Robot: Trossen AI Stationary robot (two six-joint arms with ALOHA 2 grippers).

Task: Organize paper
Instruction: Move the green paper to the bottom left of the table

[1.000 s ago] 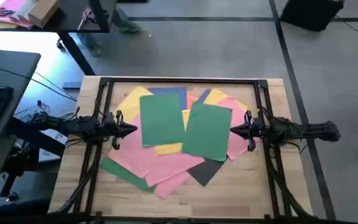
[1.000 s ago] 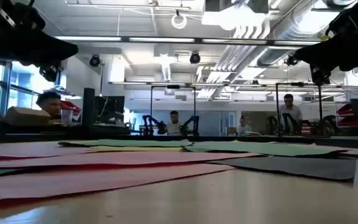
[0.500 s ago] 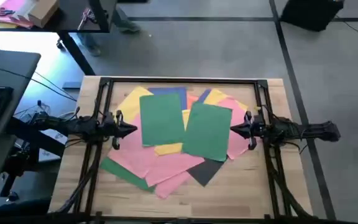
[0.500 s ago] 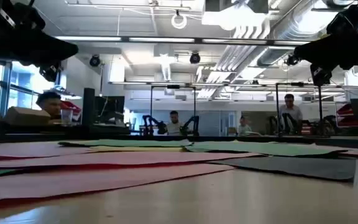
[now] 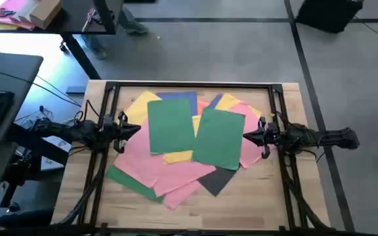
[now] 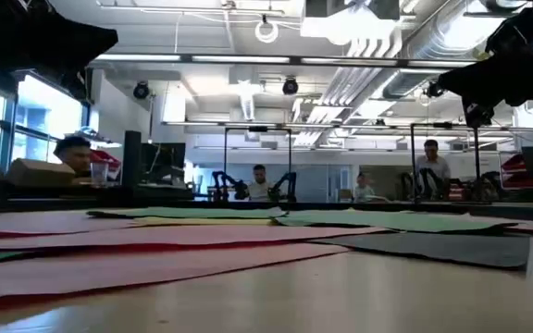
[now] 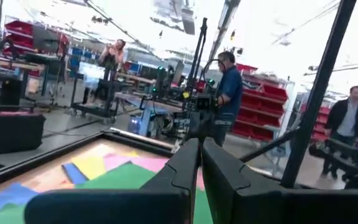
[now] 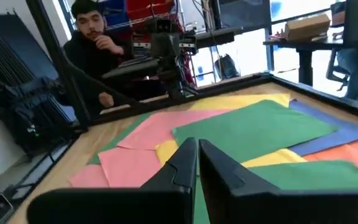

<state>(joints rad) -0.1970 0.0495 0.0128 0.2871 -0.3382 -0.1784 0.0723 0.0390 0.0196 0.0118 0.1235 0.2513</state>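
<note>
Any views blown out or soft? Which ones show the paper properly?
Left wrist view: ceiling blown out white, background soft, paper readable. Low view: the near pink sheet is blurred at grazing angle, arms silhouetted against ceiling lights. High view: even light, green sheets clear. Right wrist view: bright windows, paper clear.

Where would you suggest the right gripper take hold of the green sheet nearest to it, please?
Probably at the right long edge of the right-hand green sheet, coming in from the right gripper's own side. The sheet lies flat on top of the pile, uncovered, and that edge overhangs a pink sheet right beside the gripper, which hovers above the table with fingers nearly closed.
</note>
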